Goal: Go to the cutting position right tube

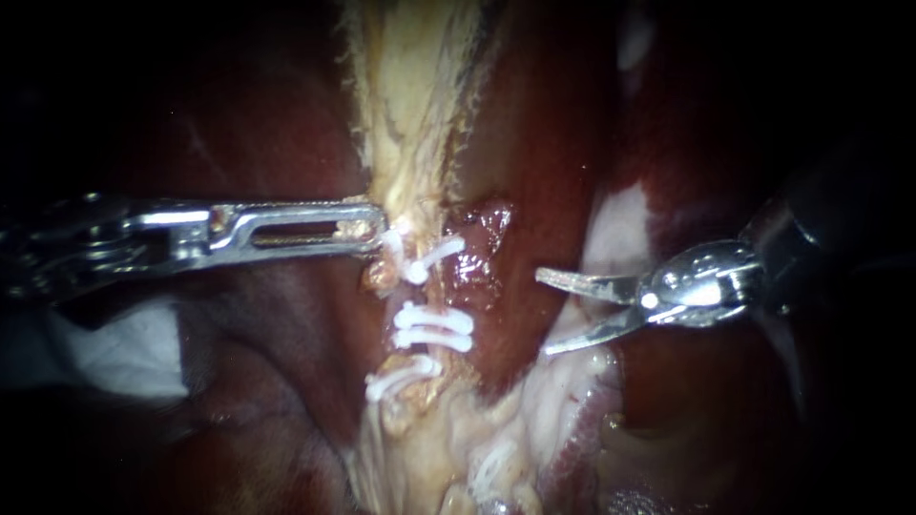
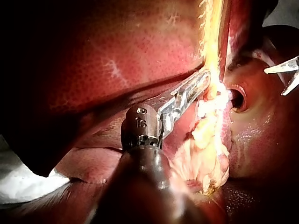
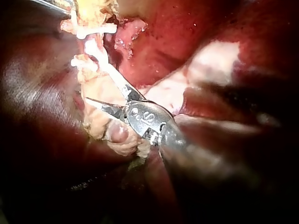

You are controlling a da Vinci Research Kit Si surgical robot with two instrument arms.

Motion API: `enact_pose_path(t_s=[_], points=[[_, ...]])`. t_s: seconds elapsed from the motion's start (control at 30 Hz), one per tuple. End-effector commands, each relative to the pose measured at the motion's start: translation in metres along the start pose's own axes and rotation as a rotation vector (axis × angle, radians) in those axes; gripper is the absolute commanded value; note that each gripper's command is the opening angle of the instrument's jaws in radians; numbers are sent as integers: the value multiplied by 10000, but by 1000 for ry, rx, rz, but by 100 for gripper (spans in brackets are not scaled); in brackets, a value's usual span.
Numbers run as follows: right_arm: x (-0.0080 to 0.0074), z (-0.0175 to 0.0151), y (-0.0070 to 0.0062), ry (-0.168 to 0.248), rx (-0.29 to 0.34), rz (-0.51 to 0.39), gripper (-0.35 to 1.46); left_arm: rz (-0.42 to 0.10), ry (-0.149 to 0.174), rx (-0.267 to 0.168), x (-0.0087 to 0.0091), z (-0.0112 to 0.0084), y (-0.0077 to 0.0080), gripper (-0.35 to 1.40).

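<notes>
Dark red liver (image 1: 286, 410) backs everything; my right instrument (image 1: 542, 314) hangs with blades parted on nothing, apart from the clipped tube (image 1: 420, 291) to their left in the endoscope view; my left instrument (image 1: 375, 230) is clamped on pale tissue (image 1: 410, 143) above the clips (image 1: 434, 324). To do this well, I judge: travel level, blades spread, and straddle the bare stretch between clips without snagging one.

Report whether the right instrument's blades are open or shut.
Open. The right instrument shows two curved blades spread apart in the endoscope view, a clear gap between them, nothing gripped.
</notes>
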Motion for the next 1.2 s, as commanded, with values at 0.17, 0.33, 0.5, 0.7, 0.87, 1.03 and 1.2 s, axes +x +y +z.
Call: enact_pose_path(t_s=[0.17, 0.33, 0.5, 0.7, 0.87, 1.03, 1.2], points=[[-11, 28, 5, -2, 27, 36, 137, -8, -17, -5, -10, -26, -7, -35], [-20, 48, 17, -3, 43, 63, 137, -11, -24, -7, -14, -42, -9, -35], [-20, 68, 32, -4, 58, 85, 137, -12, -26, -10, -13, -42, -11, -35], [-17, 87, 51, -7, 73, 103, 136, -12, -27, -12, -12, -43, -16, -35], [-16, 104, 63, -6, 95, 128, 132, -13, -28, -14, -12, -42, -19, -35], [-17, 124, 63, -10, 113, 139, 132, -13, -28, -14, -12, -42, -20, -35], [-21, 140, 63, -14, 129, 150, 132, -13, -28, -15, -11, -42, -21, -35]])
